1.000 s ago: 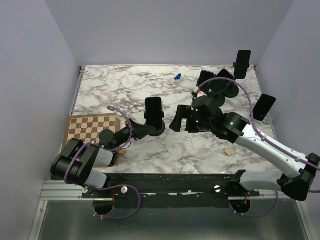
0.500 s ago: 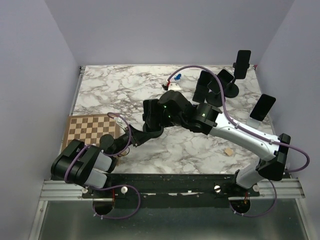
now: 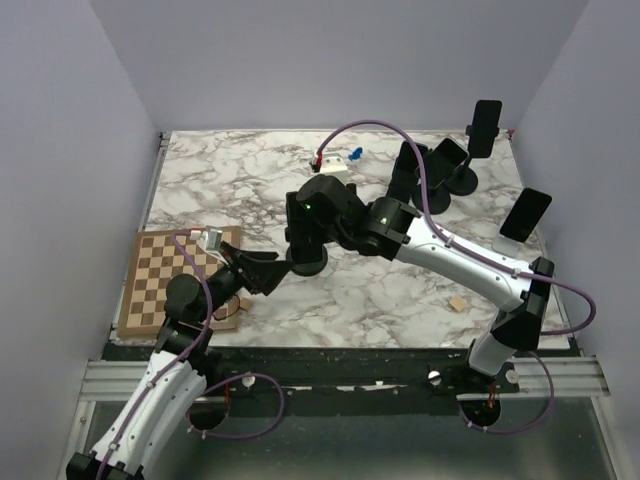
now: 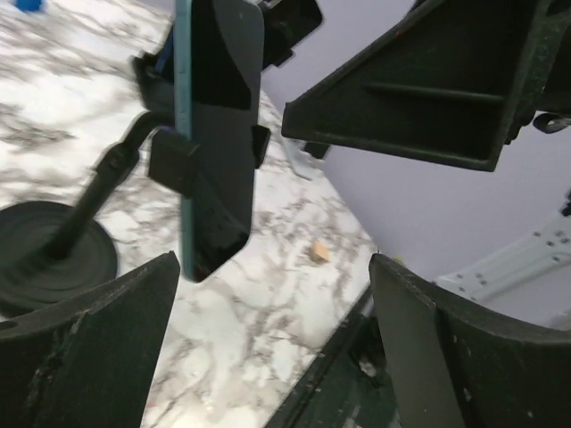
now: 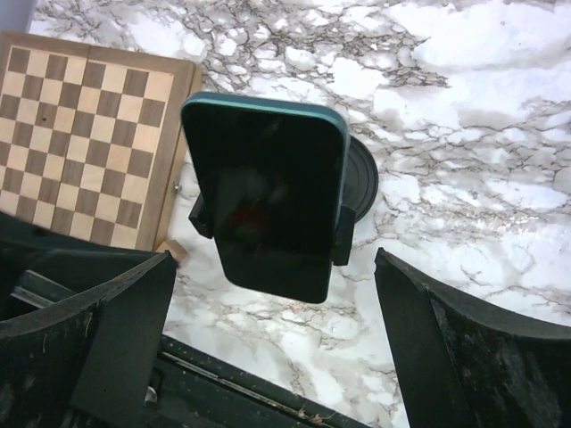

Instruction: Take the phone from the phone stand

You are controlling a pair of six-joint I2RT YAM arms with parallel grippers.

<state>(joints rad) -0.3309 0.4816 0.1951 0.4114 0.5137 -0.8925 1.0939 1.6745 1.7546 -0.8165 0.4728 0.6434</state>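
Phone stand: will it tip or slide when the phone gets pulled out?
Likely stiff: the stand has a thin stalk on a round base. It may tip, since the phone sits high. Side clips grip the phone, so pulling could drag it.

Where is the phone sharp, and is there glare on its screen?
Right wrist: the phone is sharp, its dark screen bearing only a faint reddish reflection; the fingers are soft. Left wrist: the phone, seen nearly edge-on, is slightly soft. Top external: even light, no glare.
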